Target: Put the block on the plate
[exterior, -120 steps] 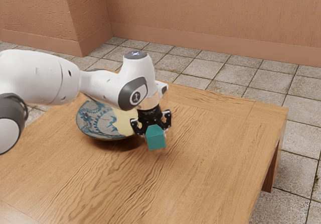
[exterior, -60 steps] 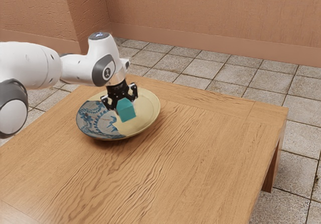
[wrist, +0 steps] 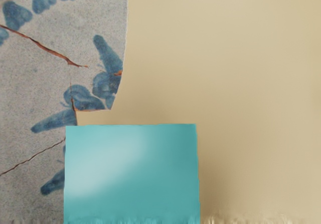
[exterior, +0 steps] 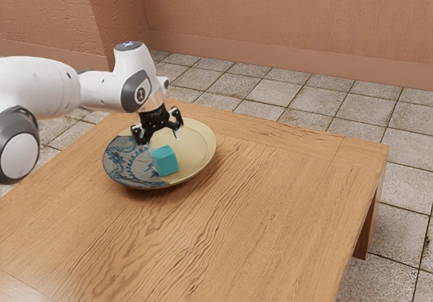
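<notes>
One block point(exterior: 165, 162), teal, inside the plate point(exterior: 196, 168), left of centre in the exterior view. It sits across the seam between the blue-patterned patch and the plain cream part. Claw point(exterior: 162, 139) is just above it, fingers spread wide, one each side, nothing gripped. Can't confirm full contact between block underside and plate; looks like a release, with placement basically done if it's settled.

Risks from here:
- Sideways move before lifting: a fingertip could clip the block's top edge and tip or drag it. Straight up first, I'd say.
- Plate is a shallow bowl shape. If the block landed on a slope or a touch high, it could slide or rock toward the middle. Probably stays inside the rim either way.
- Low exit toward the frame's left: fingers could catch the rim and shift the plate on the table point(exterior: 270, 221), block included.
</notes>
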You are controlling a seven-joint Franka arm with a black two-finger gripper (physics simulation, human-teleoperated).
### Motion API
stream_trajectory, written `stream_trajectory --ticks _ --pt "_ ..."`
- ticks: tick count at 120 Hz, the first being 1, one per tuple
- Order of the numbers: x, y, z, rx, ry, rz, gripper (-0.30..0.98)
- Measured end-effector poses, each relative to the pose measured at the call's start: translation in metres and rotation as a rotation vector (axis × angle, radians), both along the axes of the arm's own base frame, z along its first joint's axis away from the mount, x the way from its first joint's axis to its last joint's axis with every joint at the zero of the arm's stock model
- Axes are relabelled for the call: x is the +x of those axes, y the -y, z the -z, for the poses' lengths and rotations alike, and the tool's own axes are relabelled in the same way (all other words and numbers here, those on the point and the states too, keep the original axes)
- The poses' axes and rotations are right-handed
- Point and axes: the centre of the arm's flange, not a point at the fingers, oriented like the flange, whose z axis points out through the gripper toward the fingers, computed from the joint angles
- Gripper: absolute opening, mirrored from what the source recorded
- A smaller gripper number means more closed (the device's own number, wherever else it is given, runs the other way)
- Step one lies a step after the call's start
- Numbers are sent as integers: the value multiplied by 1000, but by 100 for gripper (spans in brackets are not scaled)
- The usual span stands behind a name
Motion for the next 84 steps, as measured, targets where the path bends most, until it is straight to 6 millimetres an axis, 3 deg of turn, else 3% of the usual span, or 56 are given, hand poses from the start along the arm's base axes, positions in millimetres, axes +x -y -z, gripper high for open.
stream_trajectory --ticks 11,26,38,56,72,84 --pt "-14 9 -22 -14 6 12 62" --pt "-63 36 -55 -35 -14 72 65" --pt "-84 44 -89 -36 -25 166 66" --pt "-88 57 -134 -21 -52 388 67" --pt "-84 61 -189 16 -56 562 68" --pt "-85 60 -212 34 -69 659 68"
